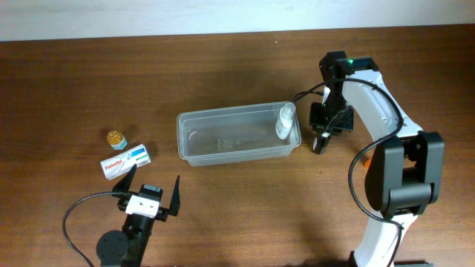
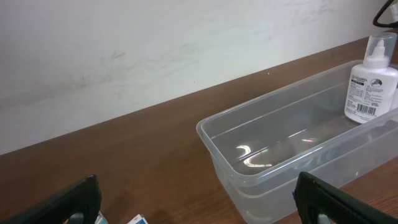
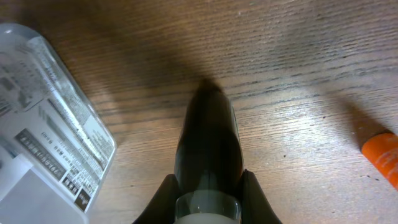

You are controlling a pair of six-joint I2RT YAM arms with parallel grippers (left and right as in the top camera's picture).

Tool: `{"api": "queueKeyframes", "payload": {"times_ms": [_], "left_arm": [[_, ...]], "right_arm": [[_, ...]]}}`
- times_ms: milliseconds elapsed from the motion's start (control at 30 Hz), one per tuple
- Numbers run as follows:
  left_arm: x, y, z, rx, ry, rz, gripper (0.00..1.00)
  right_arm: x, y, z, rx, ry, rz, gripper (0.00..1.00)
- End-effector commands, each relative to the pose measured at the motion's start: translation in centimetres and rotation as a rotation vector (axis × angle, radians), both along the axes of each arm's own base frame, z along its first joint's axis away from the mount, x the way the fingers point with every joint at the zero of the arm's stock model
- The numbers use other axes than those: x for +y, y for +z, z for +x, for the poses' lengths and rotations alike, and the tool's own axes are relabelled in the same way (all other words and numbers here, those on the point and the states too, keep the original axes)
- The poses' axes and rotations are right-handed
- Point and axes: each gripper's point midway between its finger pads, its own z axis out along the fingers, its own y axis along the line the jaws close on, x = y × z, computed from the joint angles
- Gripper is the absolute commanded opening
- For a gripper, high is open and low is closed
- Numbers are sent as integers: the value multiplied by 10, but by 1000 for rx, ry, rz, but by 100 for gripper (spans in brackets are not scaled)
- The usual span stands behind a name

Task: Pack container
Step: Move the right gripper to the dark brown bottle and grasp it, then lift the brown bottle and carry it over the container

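The container (image 1: 231,159) lies in the middle of the worktop (image 1: 245,222), long side toward me; a white bottle (image 1: 285,121) stands upright in its right end. My right pincer (image 1: 320,143) hangs just outside that end, near the wall; from the right wrist its fingers look closed, with a small dark thing between them. My left pincer (image 1: 156,176) is wide and empty, well above the worktop, near the Panadol box (image 1: 126,162); a small jar with a yellow lid (image 1: 115,139) stands just beside the box, on the far side.

I judge the box is the next thing to pack, and it is work for the left pincer. To do it well I should turn the fingers across the narrow side of the box, come down straight, and close gently, because cardboard gives way; then lift above the rim and release over the free left part. The jar stands close and could be knocked. An orange thing (image 3: 380,157) lies near my right arm; what it is I cannot tell.
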Motion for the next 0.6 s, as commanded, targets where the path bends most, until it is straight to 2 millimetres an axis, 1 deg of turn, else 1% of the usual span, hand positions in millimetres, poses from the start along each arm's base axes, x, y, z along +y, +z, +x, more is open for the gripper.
{"api": "queueKeyframes", "payload": {"times_ms": [0,100,167,200,300,467,567], "left_arm": [[1,-1,0,-1,5,11,99],[1,-1,0,-1,5,11,99],[1,-1,0,-1,5,11,99],[1,-1,0,-1,5,11,99],[1,-1,0,-1,5,11,99],[1,-1,0,-1,5,11,99],[1,-1,0,-1,5,11,99]], "right_arm": [[0,53,20,-162,20,15,13],[1,80,29,-246,41,20,13],[1,103,34,-312,52,23,13],[1,112,35,-338,60,25,13],[2,148,36,-438,67,29,13],[9,201,26,-592,117,36,13],[21,228,15,-671,169,46,13]]}}
